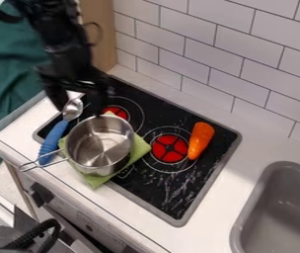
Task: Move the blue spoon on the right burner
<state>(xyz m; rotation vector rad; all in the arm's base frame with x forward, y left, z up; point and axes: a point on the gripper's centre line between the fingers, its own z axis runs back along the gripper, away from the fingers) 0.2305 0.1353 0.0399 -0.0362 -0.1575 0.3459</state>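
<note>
Carrot (201, 138) overlaps right burner (168, 149); pot (100, 146) on green cloth (140, 149) beside blue spoon (53, 140)

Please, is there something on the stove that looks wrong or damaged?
Two things. The pot sits on a green cloth, odd on a stove. Pale streaks mark the stove in front of the right burner; scratches or residue, I cannot tell.

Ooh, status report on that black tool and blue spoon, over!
Tool open, over blue spoon's metal end. Spoon beside pot, off right burner. Orange carrot at that burner's edge.
</note>
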